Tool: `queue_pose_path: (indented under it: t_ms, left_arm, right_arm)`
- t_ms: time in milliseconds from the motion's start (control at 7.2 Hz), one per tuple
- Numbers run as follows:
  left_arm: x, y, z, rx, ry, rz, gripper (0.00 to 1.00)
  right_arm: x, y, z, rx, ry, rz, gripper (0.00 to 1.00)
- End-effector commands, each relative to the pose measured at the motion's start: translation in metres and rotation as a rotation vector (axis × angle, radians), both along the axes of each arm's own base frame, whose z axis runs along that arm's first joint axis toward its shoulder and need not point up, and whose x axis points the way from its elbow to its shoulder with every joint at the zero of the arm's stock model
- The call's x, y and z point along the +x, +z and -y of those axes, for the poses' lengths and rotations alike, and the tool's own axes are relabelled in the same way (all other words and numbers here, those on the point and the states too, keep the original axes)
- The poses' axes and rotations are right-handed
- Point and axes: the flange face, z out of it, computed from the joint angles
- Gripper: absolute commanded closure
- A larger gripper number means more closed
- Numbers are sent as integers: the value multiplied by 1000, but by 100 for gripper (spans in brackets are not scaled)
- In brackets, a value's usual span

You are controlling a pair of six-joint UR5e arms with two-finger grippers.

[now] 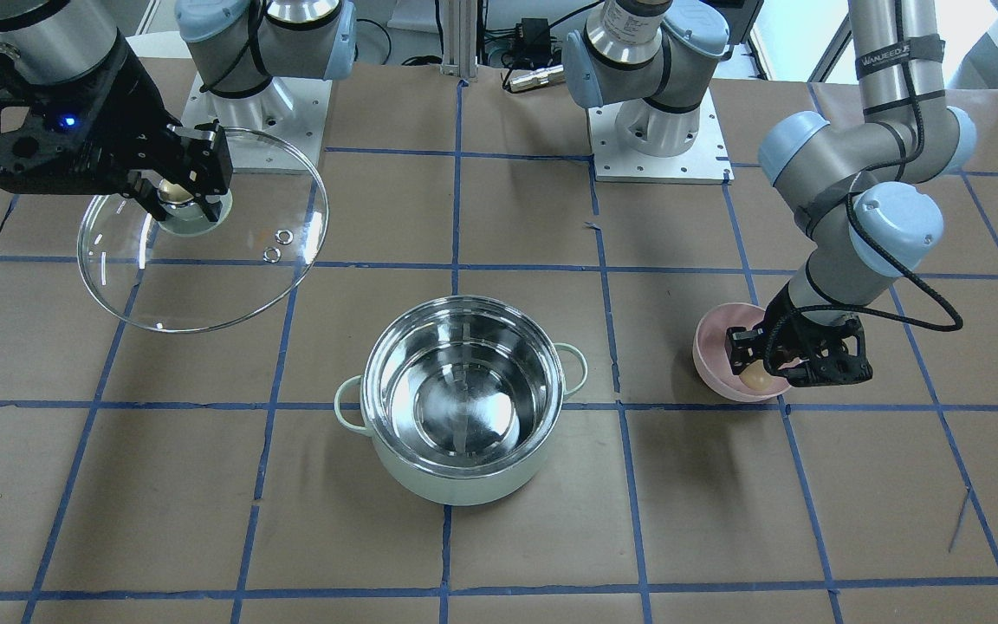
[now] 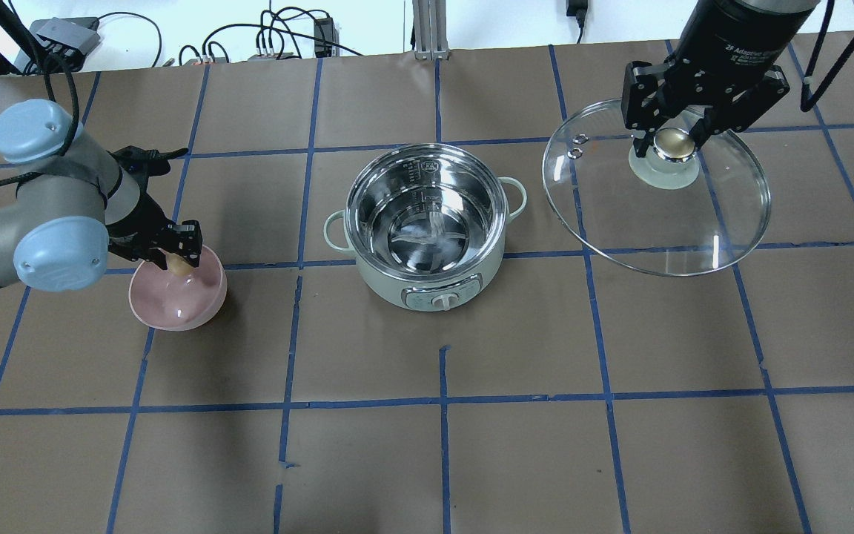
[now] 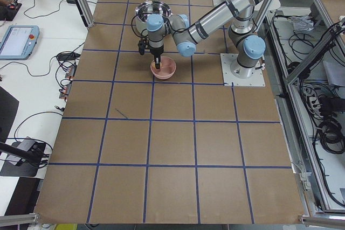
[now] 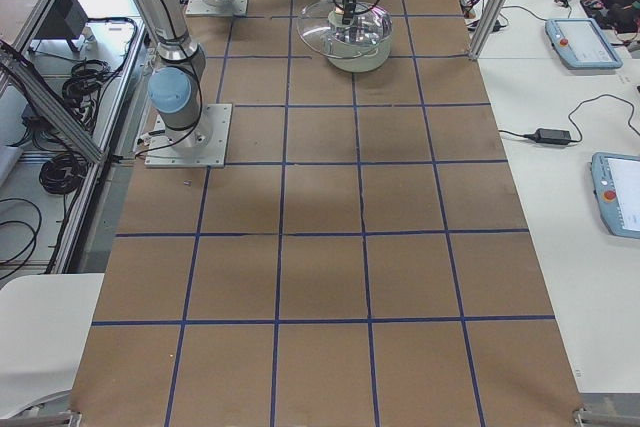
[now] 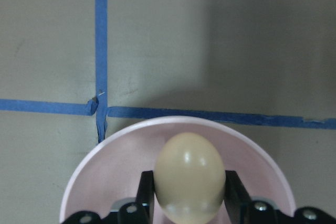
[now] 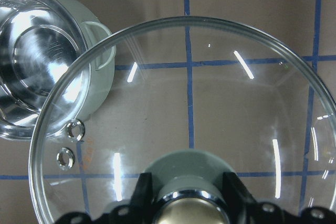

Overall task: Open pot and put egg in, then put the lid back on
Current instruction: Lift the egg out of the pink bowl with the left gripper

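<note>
Nearest us in the overhead view, at 8 o'clock from the pot (image 2: 390, 285), the left gripper (image 2: 178, 256) is clamped on the egg (image 5: 190, 179). Its fingers (image 5: 146, 192) pinch the egg's sides above the pink bowl (image 2: 175, 313). We cannot tell whether the egg is off the bowl's floor.

We judge the egg to be the weak point. It is smooth and rounded, so it could slide out of the two narrow pads, and a harder squeeze could crack it. So could a high drop onto the steel.

Between bowl and pot lie brown paper and blue tape (image 2: 299, 215). The loop handle (image 2: 333, 227) at the pot's 9 o'clock and the rim stand in the way.

Farther, at 2 o'clock, the right gripper (image 2: 674, 138) grips the knob (image 6: 186, 214) and holds the glass lid (image 2: 664, 230) tilted in the air. On return its rim could catch the pot's edge.
</note>
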Motion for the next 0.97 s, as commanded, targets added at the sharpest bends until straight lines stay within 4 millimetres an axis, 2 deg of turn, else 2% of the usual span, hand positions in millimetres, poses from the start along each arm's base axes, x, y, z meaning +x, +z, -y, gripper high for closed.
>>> queue_pose_path:
  t_ms: [0, 139, 417, 556, 694, 833]
  left_arm:
    - [-34, 72, 21, 5, 7, -1, 100]
    - [-62, 96, 32, -39, 4, -15, 100]
    - [-145, 114, 33, -95, 69, -61, 100]
    - [-181, 118, 37, -112, 100, -115, 100]
    - [-205, 114, 36, -108, 107, -150, 100]
    - [-232, 102, 35, -102, 74, -155, 100]
  right_arm:
    - [0, 0, 0, 0, 0, 0, 74]
    - [0, 0, 0, 0, 0, 0, 73]
    - [0, 0, 0, 0, 0, 0, 73]
    - [-1, 0, 0, 0, -1, 0, 73]
    - [0, 0, 0, 0, 0, 0, 73]
    - [0, 0, 0, 0, 0, 0, 73]
